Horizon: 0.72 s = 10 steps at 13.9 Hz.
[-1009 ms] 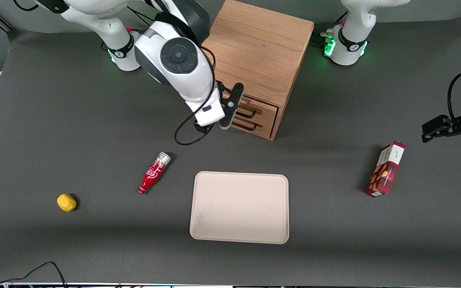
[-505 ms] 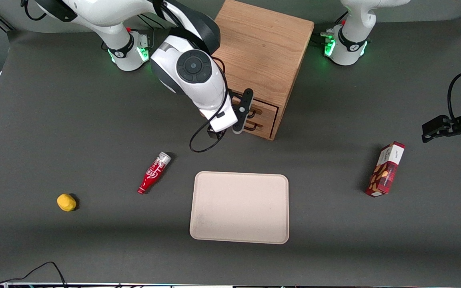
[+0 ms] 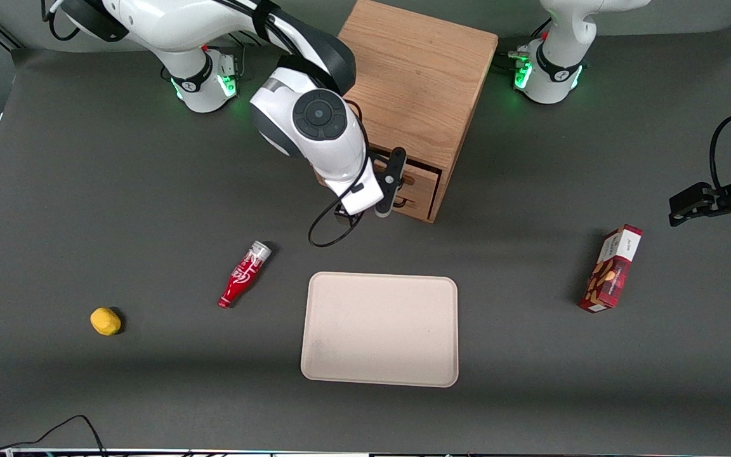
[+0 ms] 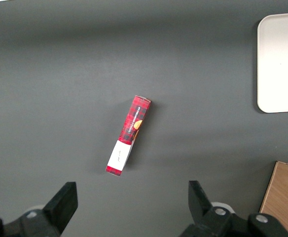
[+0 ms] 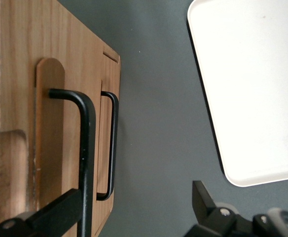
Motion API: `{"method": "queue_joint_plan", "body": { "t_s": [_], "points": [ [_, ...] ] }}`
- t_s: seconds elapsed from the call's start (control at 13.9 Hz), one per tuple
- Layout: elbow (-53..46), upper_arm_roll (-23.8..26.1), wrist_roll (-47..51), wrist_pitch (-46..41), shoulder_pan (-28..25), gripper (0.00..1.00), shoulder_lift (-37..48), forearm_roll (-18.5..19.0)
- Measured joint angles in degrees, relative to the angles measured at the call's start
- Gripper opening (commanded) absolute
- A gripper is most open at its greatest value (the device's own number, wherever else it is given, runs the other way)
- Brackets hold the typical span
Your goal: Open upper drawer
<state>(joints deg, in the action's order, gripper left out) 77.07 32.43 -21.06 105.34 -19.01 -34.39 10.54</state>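
Oak cabinet (image 3: 413, 82) stands at the table's edge farthest from the front camera, between the two arm bases, and the upper drawer (image 3: 417, 169) is the topmost of the two fronts on its face. The gripper (image 3: 386, 185) hangs right in front of that face, at the end of the drawer fronts nearer the working arm's base. Its fingers (image 5: 60, 210) are spread apart, holding nothing; in the wrist camera one dark finger lies against the wood by the upper drawer's handle (image 5: 83, 148) while the other finger (image 5: 205, 197) sits out over the bare grey table (image 5: 154, 123), so the bar runs into the gap between them. Whether a finger actually touches the bar I cannot tell.

The upper drawer is light oak and sits flush with the cabinet. Its handle is a black wire bar with a bent end set into a rounded wooden plate (image 5: 49, 133). The lower drawer (image 5: 110, 98) shows the same black bar (image 5: 112, 143) just beside it.

Nearer the front camera lie a cream tray (image 3: 379, 329), a red bottle (image 3: 243, 274) on its side, a yellow lump (image 3: 105, 321), and toward the parked arm's end a red snack box (image 3: 612, 268).
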Motion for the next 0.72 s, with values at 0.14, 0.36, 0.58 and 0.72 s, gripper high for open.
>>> {"method": "queue_joint_plan", "body": {
  "t_s": [0.14, 0.36, 0.58, 0.72],
  "points": [
    [-0.02, 0.28, 0.0, 0.08, 0.01, 1.0, -0.18, 0.21],
    [-0.44, 1.14, 0.0, 0.08, 0.01, 1.0, -0.17, 0.4],
    [-0.69, 1.63, 0.0, 0.02, 0.05, 1.0, -0.17, 0.49],
    [-0.59, 1.62, -0.52, -0.12, 0.09, 1.0, -0.31, 1.33]
  ]
}}
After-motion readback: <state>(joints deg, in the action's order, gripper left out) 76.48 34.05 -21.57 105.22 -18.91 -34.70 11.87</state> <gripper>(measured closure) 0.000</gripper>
